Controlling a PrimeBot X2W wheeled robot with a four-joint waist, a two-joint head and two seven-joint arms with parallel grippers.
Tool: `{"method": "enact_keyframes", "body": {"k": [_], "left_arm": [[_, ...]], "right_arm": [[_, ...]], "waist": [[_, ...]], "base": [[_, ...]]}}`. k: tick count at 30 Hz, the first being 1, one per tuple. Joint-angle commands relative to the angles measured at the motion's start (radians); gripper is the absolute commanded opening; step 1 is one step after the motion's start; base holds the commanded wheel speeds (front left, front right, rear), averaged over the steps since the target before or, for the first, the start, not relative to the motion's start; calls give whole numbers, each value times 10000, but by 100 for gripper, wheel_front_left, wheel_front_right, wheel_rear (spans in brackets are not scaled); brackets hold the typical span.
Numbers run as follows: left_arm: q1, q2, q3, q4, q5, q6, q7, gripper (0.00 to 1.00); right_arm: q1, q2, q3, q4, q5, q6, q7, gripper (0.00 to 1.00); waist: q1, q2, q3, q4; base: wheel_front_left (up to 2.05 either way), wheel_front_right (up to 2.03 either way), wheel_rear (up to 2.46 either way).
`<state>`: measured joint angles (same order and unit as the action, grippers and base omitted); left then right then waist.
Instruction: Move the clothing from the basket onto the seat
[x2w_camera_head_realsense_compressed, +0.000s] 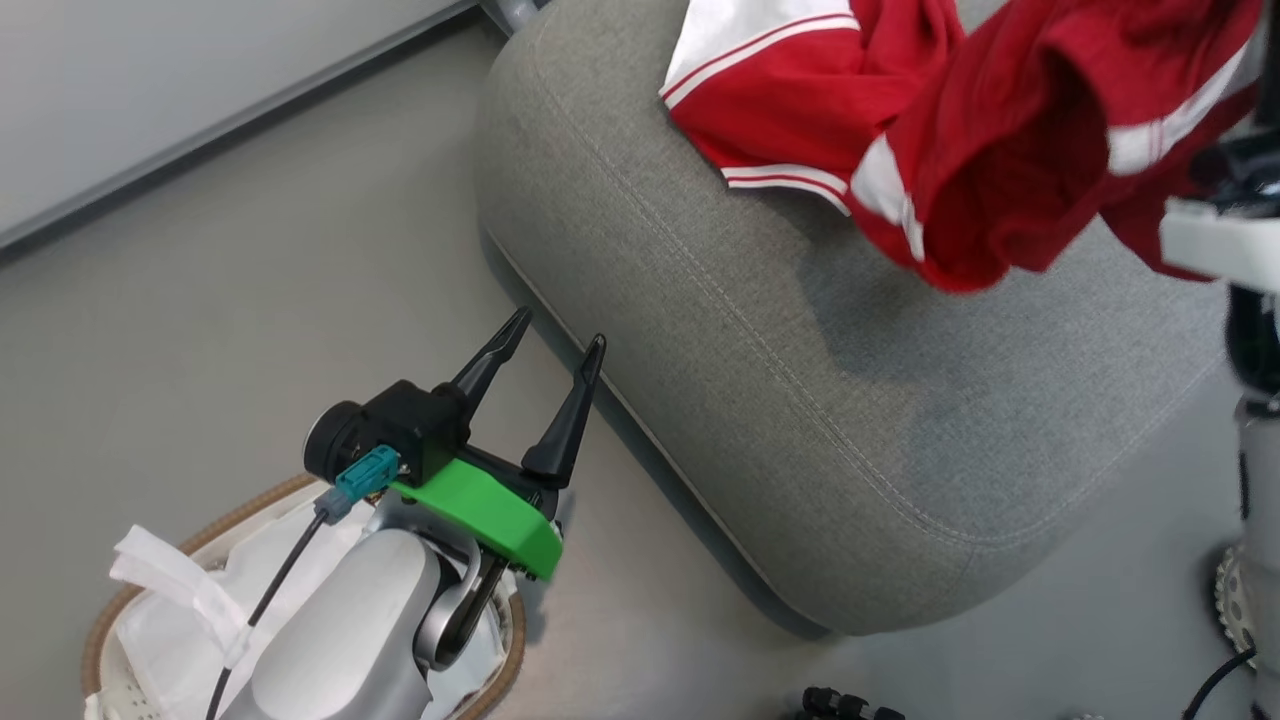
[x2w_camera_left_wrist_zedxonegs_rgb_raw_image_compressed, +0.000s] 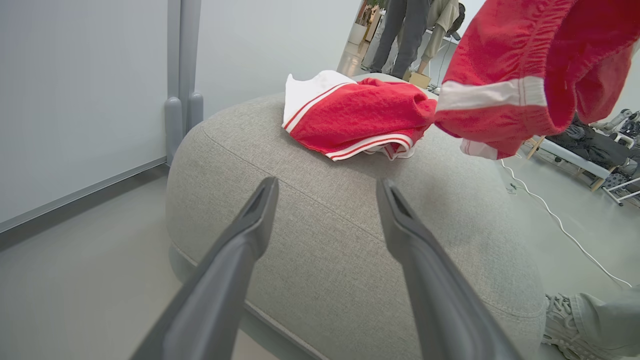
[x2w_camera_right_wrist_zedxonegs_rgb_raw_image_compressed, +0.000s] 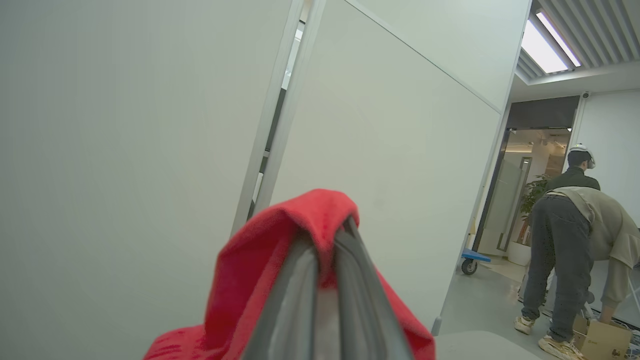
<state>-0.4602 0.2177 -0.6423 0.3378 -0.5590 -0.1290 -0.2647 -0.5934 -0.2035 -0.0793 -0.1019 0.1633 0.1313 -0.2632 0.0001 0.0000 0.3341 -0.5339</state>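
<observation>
Fingers of the right gripper (x2w_camera_right_wrist_zedxonegs_rgb_raw_image_compressed: 327, 237) pinch soft red clothing (x2w_camera_head_realsense_compressed: 1000, 130) above the woven seat (x2w_camera_head_realsense_compressed: 800, 400); left gripper (x2w_camera_head_realsense_compressed: 562, 330) gapes.

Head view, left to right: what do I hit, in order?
Order: basket → left gripper, open → red-and-white garment lying on the seat → hanging red garment. The seat spans too wide to place.

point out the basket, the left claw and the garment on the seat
basket (x2w_camera_head_realsense_compressed: 232, 520), head view, brown woven rim
left claw (x2w_camera_head_realsense_compressed: 560, 326), head view, midway between open fingertips
garment on the seat (x2w_camera_left_wrist_zedxonegs_rgb_raw_image_compressed: 350, 117), left wrist view, red middle
</observation>
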Motion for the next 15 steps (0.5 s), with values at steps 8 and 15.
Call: {"method": "enact_keyframes", "body": {"k": [8,15], "left_arm": [[-1201,395,-768,-253,-28,-33,7,100],[-1921,354,-1211,-291,-139,-33,7,100]], "right_arm": [[-2894,-1542,-759,2198,-990,-12,-23,0],[-4468,-2183,-1535,4563,-1749,-12,-14,0]], "waist": [[-1,0,2196,1166],[-1,0,3061,2062]], "base": [[0,0,0],[0,0,0]]}}
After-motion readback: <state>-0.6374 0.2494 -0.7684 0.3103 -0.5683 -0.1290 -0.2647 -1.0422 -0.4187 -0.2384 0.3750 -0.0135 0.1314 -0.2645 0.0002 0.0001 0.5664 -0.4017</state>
